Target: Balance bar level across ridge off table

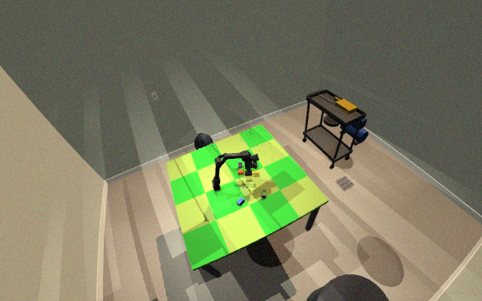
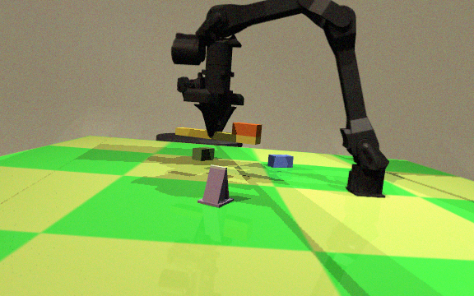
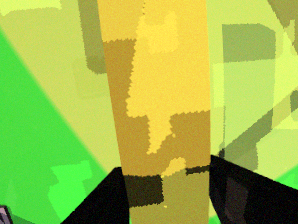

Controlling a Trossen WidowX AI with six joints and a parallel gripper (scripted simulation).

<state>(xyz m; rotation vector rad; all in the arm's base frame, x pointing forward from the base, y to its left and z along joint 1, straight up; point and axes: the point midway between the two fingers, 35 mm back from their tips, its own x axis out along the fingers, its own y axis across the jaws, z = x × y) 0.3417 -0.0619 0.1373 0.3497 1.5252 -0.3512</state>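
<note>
the black end effector pinches the flat yellow bar, orange block-tipped, above the checkered surface beyond a mauve wedge ridge.

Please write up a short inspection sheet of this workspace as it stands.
Surface: green and yellow checkered table.
Job's things: yellow bar with orange end block, lifted; purple ridge stands apart, nearer the exterior camera.
Clutter: blue block; dark cube.
Grippers: gripper shut on the bar.
Cables: nothing seen.
Surroundings: black cart by the wall; floor vent.
</note>
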